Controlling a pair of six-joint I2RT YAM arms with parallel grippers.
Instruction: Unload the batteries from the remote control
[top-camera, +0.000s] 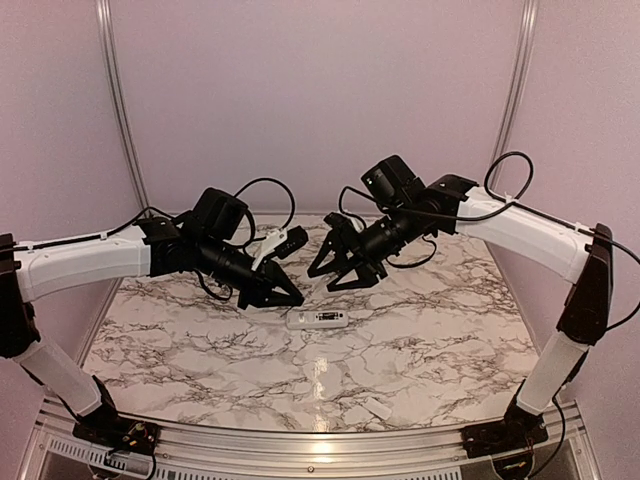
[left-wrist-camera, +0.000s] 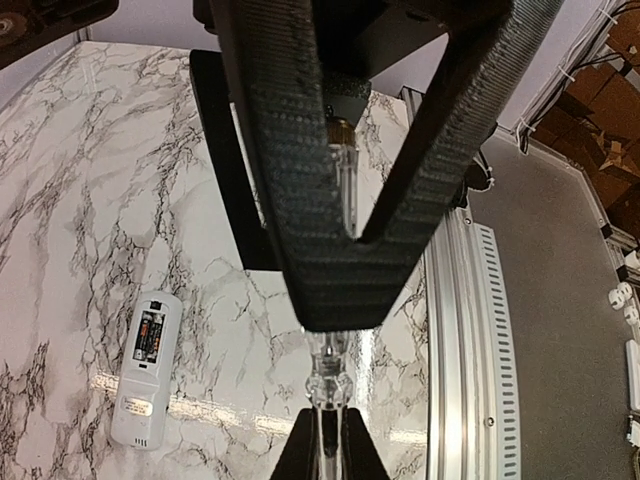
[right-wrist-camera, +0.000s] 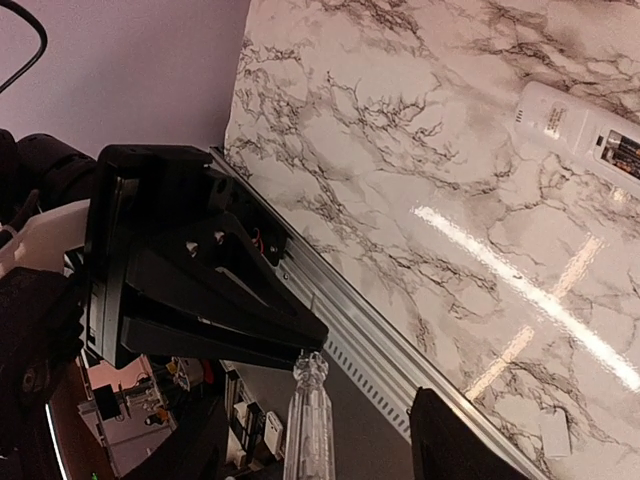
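Observation:
The white remote control (top-camera: 317, 319) lies flat on the marble table between the two grippers, with its back compartment open. The dark batteries (left-wrist-camera: 150, 335) sit inside that compartment. My left gripper (left-wrist-camera: 328, 418) is above the table, shut on a thin tool with a clear fluted handle (left-wrist-camera: 331, 372). My right gripper (right-wrist-camera: 320, 440) faces the left gripper (top-camera: 283, 296). Its jaws stand open on either side of the clear handle (right-wrist-camera: 310, 415) without touching it. The right gripper (top-camera: 330, 280) hovers just behind the remote (right-wrist-camera: 585, 130).
A small white flat cover piece (top-camera: 378, 408) lies near the table's front edge and shows in the right wrist view as the cover piece (right-wrist-camera: 553, 432). An aluminium rail (left-wrist-camera: 455, 330) borders the table. Pink walls close in the back and sides.

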